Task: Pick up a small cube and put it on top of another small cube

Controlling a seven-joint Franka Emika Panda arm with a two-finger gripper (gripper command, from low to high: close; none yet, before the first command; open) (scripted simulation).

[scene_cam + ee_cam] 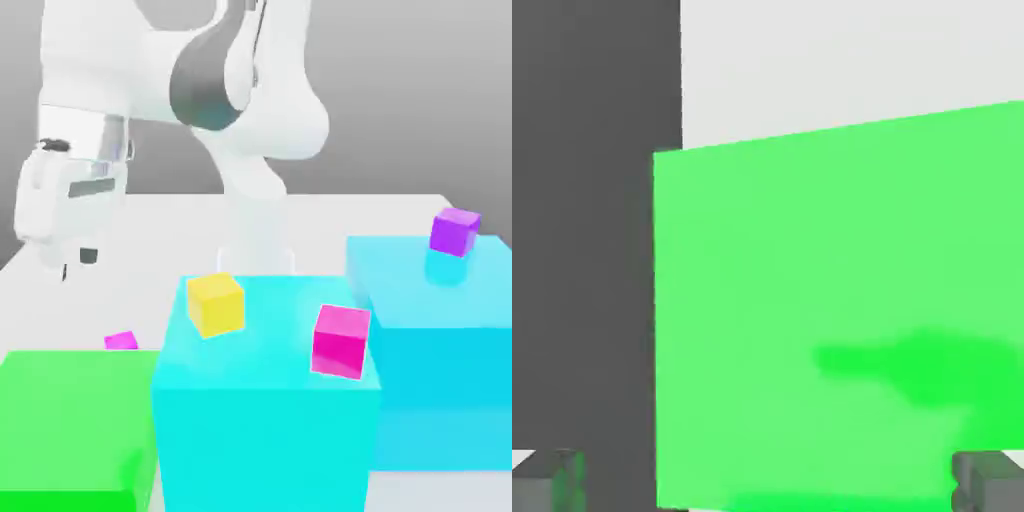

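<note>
A: How many small cubes?

B: Four: one tiny magenta cube point(121, 341) on the counter point(90, 300), behind the green block point(75, 425); one yellow cube point(216, 304) and one hot-pink cube point(341, 340) on the near cyan block point(265, 420); one purple cube point(455, 231) on the far cyan block point(440, 300).

A: Its orientation?

B: Flat, with no long axis.

A: End effector?

B: The end effector point(772, 485) hangs with fingers spread wide, empty, above the green block.

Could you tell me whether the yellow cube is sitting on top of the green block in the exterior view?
No, the yellow cube rests on the middle cyan block, while the green block lies to the exterior view's left.
</note>
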